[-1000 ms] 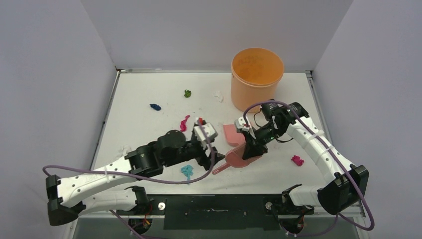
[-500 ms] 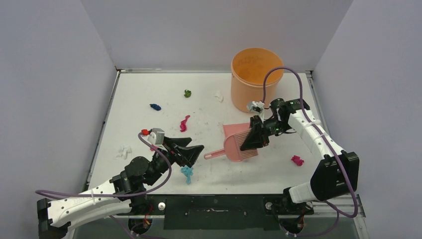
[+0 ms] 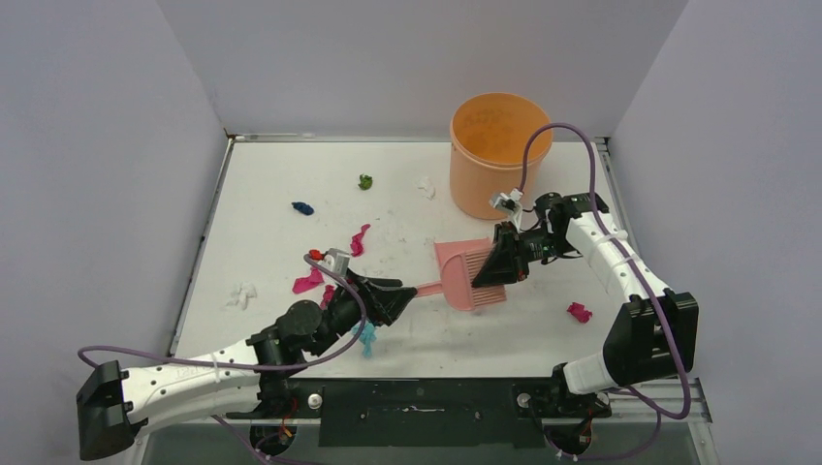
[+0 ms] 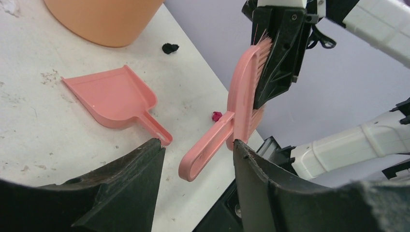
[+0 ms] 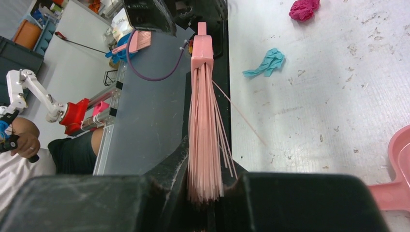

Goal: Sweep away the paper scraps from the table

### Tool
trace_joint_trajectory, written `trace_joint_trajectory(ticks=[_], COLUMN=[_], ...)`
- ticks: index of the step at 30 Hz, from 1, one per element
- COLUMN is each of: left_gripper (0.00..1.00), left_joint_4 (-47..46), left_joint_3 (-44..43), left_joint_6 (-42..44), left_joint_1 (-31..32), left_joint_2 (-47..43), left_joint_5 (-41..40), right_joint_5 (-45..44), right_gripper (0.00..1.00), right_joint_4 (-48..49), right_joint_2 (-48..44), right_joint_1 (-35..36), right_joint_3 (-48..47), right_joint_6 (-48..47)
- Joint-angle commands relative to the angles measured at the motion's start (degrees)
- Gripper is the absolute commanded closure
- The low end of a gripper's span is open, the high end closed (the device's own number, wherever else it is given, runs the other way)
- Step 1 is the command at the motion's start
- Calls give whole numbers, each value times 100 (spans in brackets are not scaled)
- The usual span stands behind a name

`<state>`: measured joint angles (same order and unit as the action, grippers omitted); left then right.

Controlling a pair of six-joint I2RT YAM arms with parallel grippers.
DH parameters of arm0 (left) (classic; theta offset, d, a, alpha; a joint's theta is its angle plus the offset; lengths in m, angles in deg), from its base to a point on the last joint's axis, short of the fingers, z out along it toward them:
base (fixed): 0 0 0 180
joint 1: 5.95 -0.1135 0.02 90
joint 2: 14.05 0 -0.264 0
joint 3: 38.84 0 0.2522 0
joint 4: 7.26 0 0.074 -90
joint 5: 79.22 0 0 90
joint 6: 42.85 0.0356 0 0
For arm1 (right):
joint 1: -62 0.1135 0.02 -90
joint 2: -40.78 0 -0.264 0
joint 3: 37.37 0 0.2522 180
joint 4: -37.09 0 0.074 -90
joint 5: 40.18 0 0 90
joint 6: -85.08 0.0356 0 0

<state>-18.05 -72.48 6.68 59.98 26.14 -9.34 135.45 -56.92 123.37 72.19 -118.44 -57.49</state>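
The white table (image 3: 281,174) is dotted with crumpled paper scraps (image 3: 308,283). The right gripper (image 3: 499,266) pinches a pink plastic brush (image 4: 241,96) by the bristles. The left gripper (image 4: 197,144) gapes around the handle, so an early release would likely drop it.

A bucket (image 3: 501,145) stands at the back right of the desk (image 3: 281,174). In front of it, mid-desk, lies a dustpan (image 4: 113,99), with a brush (image 4: 241,106) raised close beside it. Scattered mostly to their left lie paper scraps (image 3: 302,207); one lies near the right edge.
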Motion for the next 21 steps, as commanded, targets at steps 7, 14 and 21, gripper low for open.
trace_joint_trajectory(ticks=[7, 14, 21], left_gripper=[61, 76, 90], left_joint_4=[-1028, -1311, -1399], left_joint_3=[-306, -430, -543], left_joint_6=[-16, -36, -23], left_joint_1=[-34, -80, -100], left_joint_2=[616, 1011, 1186], left_joint_5=[872, 1537, 1637], right_joint_5=[692, 692, 684], right_gripper=[95, 95, 95], right_joint_4=[518, 625, 756], right_joint_2=[-395, -480, -582], right_joint_1=[-103, -127, -152], right_joint_3=[256, 379, 461], right_joint_6=[659, 687, 783])
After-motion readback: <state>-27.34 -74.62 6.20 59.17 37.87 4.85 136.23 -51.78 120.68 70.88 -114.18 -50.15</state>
